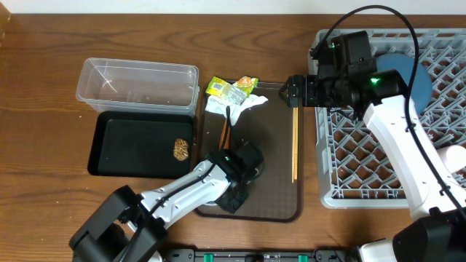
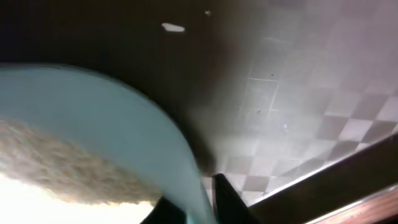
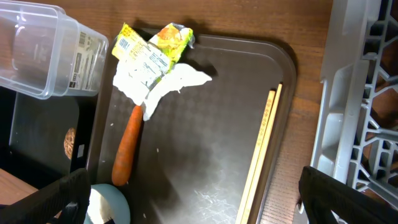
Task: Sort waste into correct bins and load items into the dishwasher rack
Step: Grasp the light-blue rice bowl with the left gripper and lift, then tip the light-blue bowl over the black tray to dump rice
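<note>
My left gripper (image 1: 237, 188) is low over the front left of the dark-brown tray (image 1: 273, 185). It is shut on the wall of the small light-blue cup (image 2: 149, 137), with a dark finger (image 2: 231, 200) on each side of the rim. The same cup (image 3: 109, 205) also shows in the right wrist view. My right gripper (image 1: 291, 91) hangs open above the tray's far right corner, nothing between its fingers (image 3: 348, 193). On the tray lie the wrappers (image 3: 152, 46), the napkin (image 3: 163, 86), the carrot (image 3: 126, 146) and the chopsticks (image 3: 261, 149). The grey rack (image 1: 364, 156) holds the blue plate (image 1: 408, 73).
The clear tub (image 1: 138, 84) stands at the back left. In front of it, the black bin (image 1: 131, 145) holds a brown food lump (image 1: 181, 149). A pale round item (image 1: 456, 156) sits at the rack's right edge. A loose rice grain (image 2: 173, 27) lies on the tray.
</note>
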Motion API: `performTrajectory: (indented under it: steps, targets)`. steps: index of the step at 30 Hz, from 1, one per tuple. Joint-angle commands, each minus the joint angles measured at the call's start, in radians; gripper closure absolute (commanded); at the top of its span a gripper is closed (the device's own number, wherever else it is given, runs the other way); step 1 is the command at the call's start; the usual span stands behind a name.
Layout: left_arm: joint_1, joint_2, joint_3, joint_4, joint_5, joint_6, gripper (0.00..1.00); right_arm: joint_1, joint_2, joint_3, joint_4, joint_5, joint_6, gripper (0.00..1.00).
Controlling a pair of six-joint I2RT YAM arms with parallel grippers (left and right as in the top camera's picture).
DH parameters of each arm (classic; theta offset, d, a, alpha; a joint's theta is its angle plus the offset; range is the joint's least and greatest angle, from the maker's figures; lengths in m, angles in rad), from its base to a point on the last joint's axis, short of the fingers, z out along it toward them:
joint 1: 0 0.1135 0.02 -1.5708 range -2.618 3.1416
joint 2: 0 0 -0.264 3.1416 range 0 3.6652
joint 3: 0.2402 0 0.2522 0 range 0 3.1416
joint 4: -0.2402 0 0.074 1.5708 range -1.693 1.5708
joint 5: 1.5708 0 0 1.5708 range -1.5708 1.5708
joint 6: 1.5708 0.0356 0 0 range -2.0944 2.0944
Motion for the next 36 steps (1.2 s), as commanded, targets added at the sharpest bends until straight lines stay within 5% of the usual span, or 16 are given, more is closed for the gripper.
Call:
performTrajectory:
  steps: [1, 12, 19, 30, 36]
  targets:
    - [0.003, 0.003, 0.000, -0.010, 0.000, 0.007, 0.94, 0.006, 0.001, 0.004, 0.002, 0.007, 0.013, 0.01]
    - [0.016, -0.113, 0.240, -0.193, -0.043, 0.004, 0.94, 0.006, 0.001, 0.004, 0.000, 0.007, 0.013, 0.01]
    - [0.164, -0.267, 0.302, -0.220, -0.032, -0.069, 0.94, 0.006, 0.001, 0.004, -0.004, 0.007, 0.013, 0.01]
    - [0.779, -0.382, 0.251, -0.156, 0.601, 0.025, 0.94, 0.005, 0.001, 0.004, -0.005, 0.007, 0.013, 0.01]
    - [0.982, -0.345, 0.137, -0.062, 0.872, 0.123, 0.94, 0.006, 0.001, 0.004, -0.007, 0.007, 0.013, 0.01]
